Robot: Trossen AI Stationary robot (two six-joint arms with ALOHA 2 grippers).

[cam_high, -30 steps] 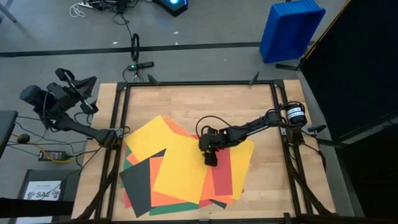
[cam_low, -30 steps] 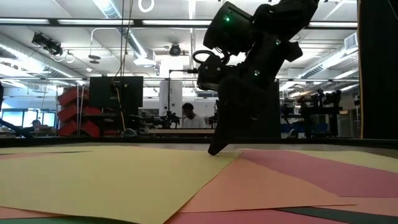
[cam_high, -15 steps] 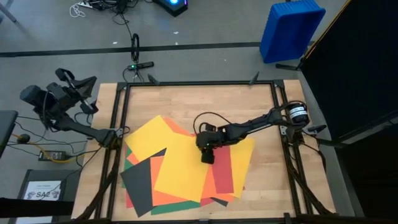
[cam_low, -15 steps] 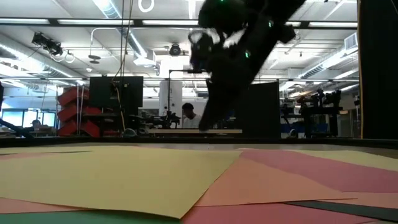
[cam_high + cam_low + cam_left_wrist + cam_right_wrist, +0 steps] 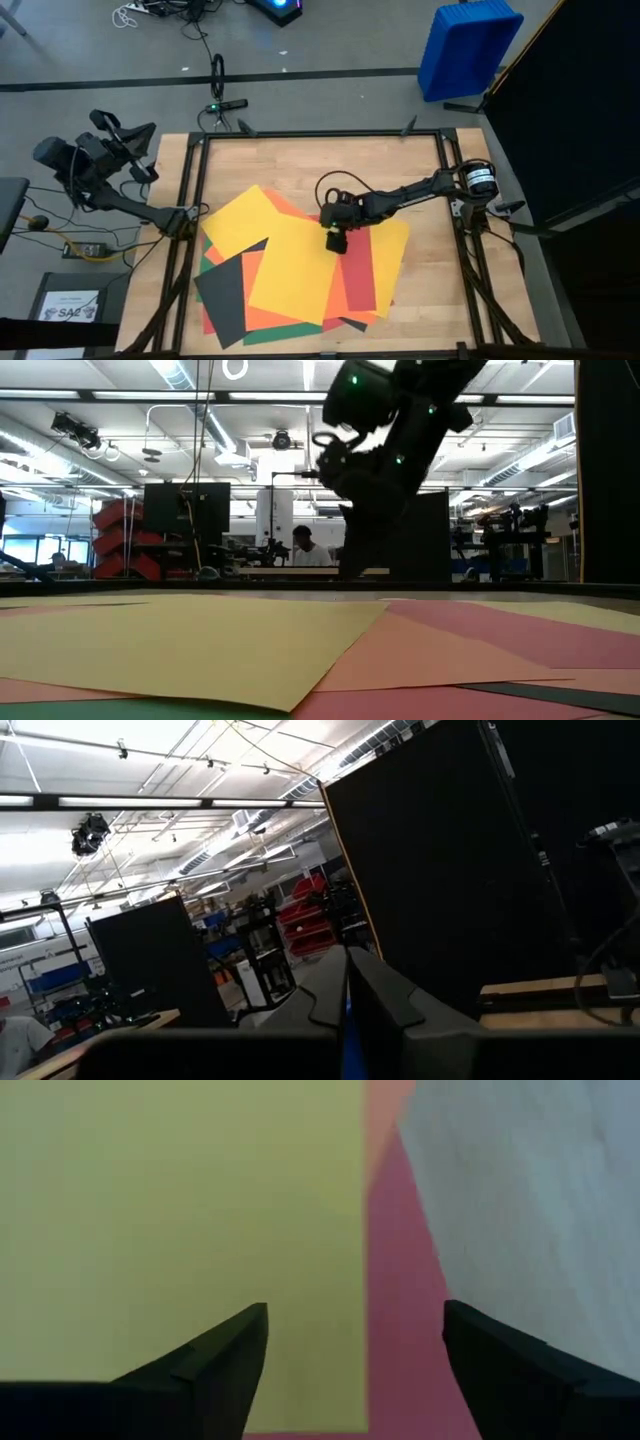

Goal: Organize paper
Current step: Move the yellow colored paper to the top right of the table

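The paper (image 5: 290,275) lies as a loose overlapping pile on the near half of the wooden table. A yellow sheet (image 5: 180,640) is on top, with a second yellow, orange, red (image 5: 357,280), black (image 5: 225,290) and green sheets fanned out under it. My right gripper (image 5: 335,243) (image 5: 352,565) hangs open above the top yellow sheet's right edge (image 5: 362,1230), fingers slanting down and clear of the paper. My left gripper (image 5: 347,990) is shut, parked off the table's left side (image 5: 125,150), pointing into the room.
A black frame (image 5: 320,133) rims the table, and bare wood (image 5: 320,165) lies beyond the pile at the far side. A blue bin (image 5: 468,45) stands on the floor past the far right corner. A white printed sheet (image 5: 70,305) lies off the left side.
My right gripper has lifted off the top yellow sheet, where a fingertip stood a second ago. It has drawn a little toward the table's far edge. The yellow sheet shifted slightly early on and now lies still.
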